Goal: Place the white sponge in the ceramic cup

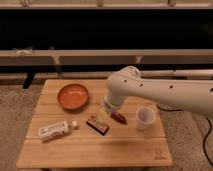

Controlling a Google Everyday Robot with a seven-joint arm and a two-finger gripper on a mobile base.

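Observation:
The white sponge (102, 116) shows as a small pale cream block near the middle of the wooden table, touching the far edge of a dark brown bar (97, 125). My gripper (106, 113) comes down from the white arm that reaches in from the right. It stands open right over the sponge, with the wrist hiding part of it. I cannot tell whether the sponge is lifted off the table. The ceramic cup (145, 117), small, white and upright, stands on the table to the right of the gripper, apart from it.
An orange bowl (73, 96) sits at the back left of the table (90, 150). A white labelled bottle (56, 130) lies on its side at the front left. A small reddish-brown object (119, 118) lies between gripper and cup. Rails run behind the table.

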